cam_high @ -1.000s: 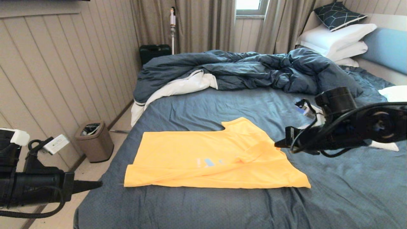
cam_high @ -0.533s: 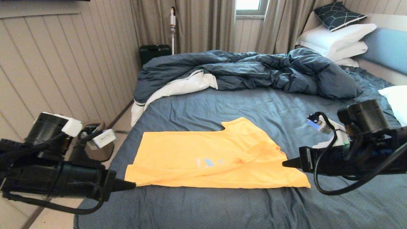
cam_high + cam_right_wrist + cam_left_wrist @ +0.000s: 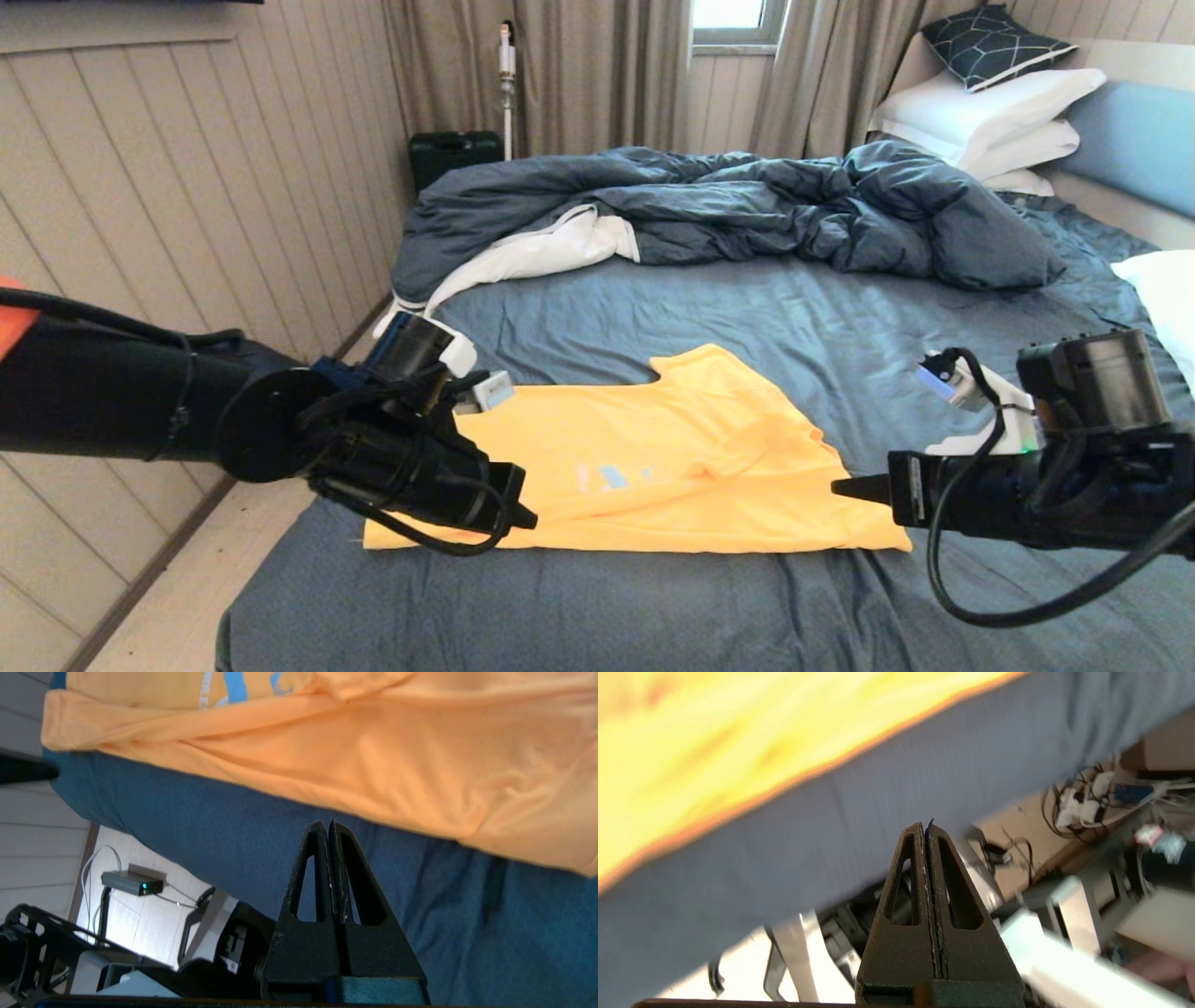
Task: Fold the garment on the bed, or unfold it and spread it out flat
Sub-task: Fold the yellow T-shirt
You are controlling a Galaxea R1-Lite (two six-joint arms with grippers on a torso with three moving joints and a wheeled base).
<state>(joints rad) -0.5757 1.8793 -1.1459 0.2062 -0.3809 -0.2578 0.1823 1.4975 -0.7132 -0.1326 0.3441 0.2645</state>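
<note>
The yellow T-shirt (image 3: pixel 653 448) lies partly folded on the dark blue-grey sheet of the bed (image 3: pixel 653 308), its pale blue and white print (image 3: pixel 607 476) facing up. My left gripper (image 3: pixel 525 518) is shut and empty, hovering over the shirt's near left part, close to its front hem. My right gripper (image 3: pixel 837 485) is shut and empty too, just above the shirt's near right corner. From the right wrist the shirt (image 3: pixel 373 751) shows beyond the closed fingertips (image 3: pixel 327 826). From the left wrist it (image 3: pixel 714 742) is a yellow blur past the shut gripper (image 3: pixel 925 826).
A rumpled dark blue duvet (image 3: pixel 747 205) with white lining fills the far half of the bed. White pillows (image 3: pixel 990 112) are stacked by the light blue headboard (image 3: pixel 1139 140). A panelled wall (image 3: pixel 187 187) and a strip of floor run along the bed's left side.
My left arm swung in from beside the bed, rightward over the shirt's near left part. My right gripper came toward me to the shirt's near right corner.
</note>
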